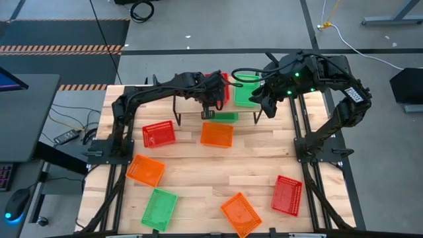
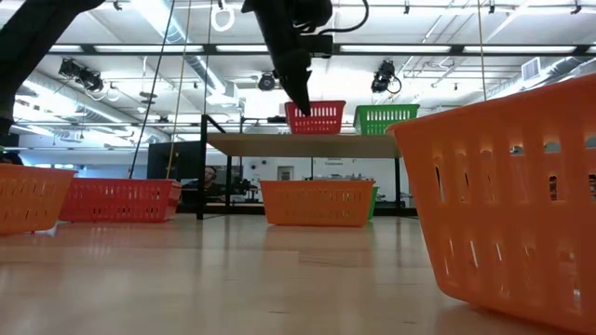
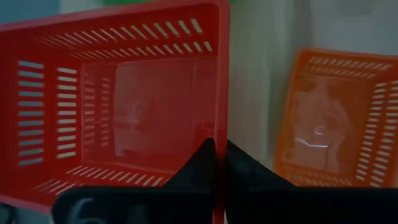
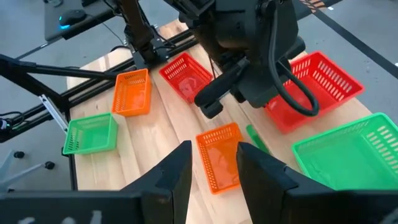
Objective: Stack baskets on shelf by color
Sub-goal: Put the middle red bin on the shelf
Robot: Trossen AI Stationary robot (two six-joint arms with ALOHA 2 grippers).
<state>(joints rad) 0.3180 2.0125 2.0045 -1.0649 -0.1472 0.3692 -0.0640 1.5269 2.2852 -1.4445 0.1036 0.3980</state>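
Wood planks carry your baskets and the shelf (image 1: 198, 114). Your left gripper (image 3: 219, 163) pinches the rim of a red basket (image 3: 124, 99) on the shelf; its wrist view and the low view show that pinch. Your right gripper (image 4: 213, 163) hangs spread above the green basket (image 1: 246, 91) beside it.

Overhead, table-level and wrist cameras share the shelf (image 1: 218, 109).

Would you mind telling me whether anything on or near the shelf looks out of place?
One green basket sits under the shelf rather than on it, unlike the green basket and the red basket on top. Nothing looks spilled or damaged.
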